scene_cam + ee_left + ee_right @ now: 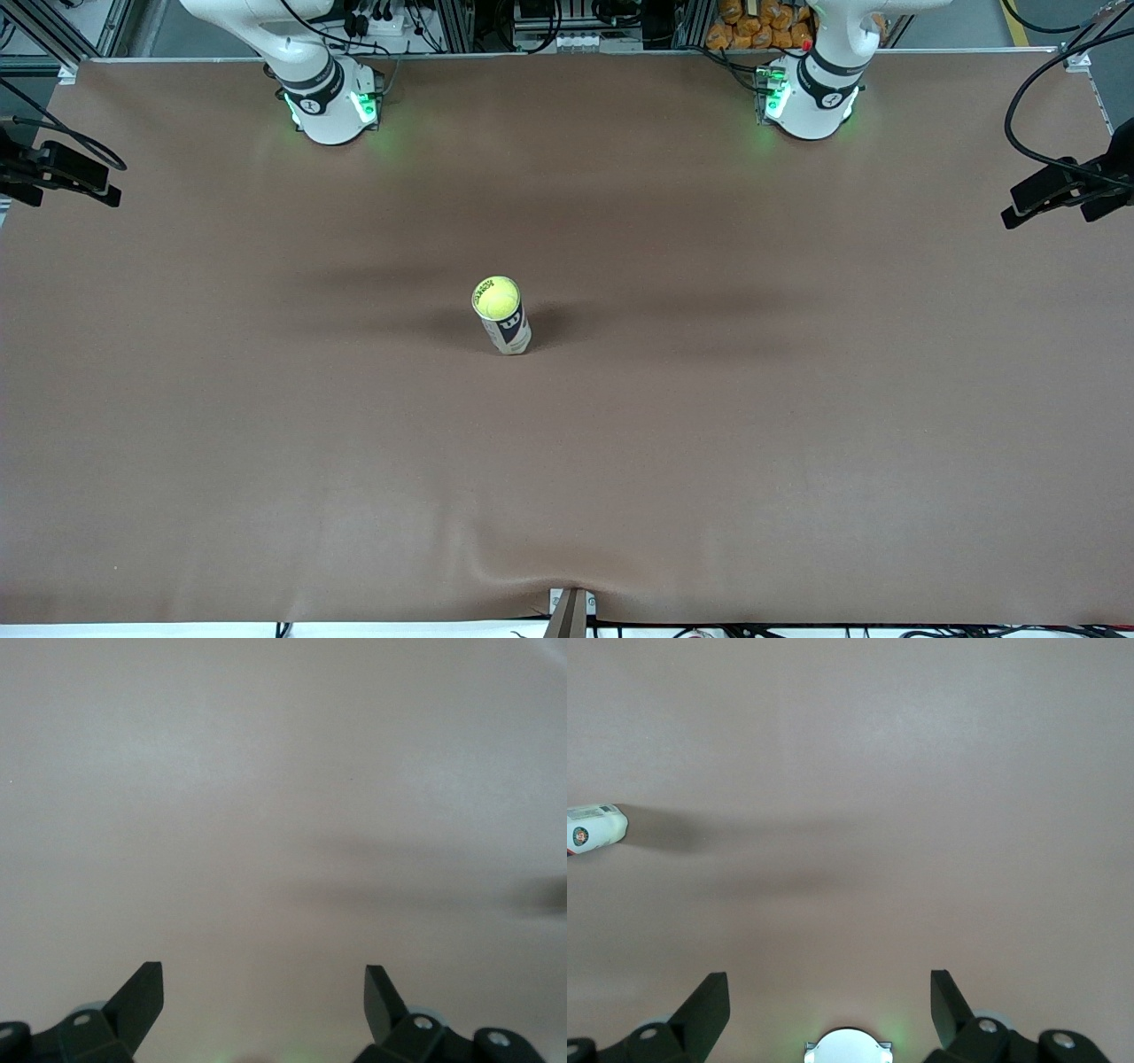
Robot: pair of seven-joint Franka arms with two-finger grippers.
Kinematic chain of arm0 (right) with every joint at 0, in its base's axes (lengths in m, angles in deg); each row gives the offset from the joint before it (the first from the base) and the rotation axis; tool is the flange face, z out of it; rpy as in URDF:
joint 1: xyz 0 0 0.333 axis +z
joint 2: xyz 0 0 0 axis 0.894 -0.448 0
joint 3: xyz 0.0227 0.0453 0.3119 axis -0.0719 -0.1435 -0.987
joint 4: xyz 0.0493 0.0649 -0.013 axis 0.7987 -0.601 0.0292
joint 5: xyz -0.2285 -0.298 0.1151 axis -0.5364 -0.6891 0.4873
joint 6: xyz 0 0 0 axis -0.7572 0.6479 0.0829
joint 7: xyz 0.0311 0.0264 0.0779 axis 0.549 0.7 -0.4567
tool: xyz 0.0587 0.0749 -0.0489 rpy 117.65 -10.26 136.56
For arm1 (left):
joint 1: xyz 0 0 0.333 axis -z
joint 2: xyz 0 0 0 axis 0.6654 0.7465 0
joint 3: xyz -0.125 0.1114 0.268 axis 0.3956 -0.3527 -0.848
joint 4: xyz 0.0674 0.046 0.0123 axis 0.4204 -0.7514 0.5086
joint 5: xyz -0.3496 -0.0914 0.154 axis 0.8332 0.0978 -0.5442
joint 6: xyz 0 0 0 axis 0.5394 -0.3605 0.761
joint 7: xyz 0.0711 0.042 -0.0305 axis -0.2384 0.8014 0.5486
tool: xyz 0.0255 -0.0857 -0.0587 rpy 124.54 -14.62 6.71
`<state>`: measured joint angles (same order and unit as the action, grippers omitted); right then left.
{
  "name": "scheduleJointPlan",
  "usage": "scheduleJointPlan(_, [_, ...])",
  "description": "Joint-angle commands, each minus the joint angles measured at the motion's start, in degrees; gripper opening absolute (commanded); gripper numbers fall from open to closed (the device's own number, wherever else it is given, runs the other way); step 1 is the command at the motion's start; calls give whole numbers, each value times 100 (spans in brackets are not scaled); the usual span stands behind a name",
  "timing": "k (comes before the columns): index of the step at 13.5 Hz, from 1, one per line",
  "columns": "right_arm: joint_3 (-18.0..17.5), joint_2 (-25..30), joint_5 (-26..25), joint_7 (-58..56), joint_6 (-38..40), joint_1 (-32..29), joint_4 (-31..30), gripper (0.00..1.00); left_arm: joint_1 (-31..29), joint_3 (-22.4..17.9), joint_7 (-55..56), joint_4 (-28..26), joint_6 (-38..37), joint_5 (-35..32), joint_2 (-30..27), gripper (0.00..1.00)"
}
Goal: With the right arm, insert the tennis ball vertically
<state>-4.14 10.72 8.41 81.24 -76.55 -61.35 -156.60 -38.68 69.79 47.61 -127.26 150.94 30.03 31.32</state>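
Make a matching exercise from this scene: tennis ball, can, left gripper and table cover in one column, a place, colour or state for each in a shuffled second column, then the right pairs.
Column one:
1. tennis ball
2. can
3. left gripper
4. table cover

Column two:
A. plain brown
B. standing upright mid-table
C. open, over bare table, holding nothing
D. yellow-green, sitting in the can's mouth

Pairs: 1-D, 2-B, 3-C, 4-A
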Motion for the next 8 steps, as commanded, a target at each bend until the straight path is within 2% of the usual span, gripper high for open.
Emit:
scheduleJointPlan(1, [-133,159,-8,45,14,-151,-129,100,-39,45,50,74,26,-66,16,100])
scheduleJointPlan(8, [-133,150,-8,45,-38,-186,-129,100,-57,45,76,74,26,-66,34,100])
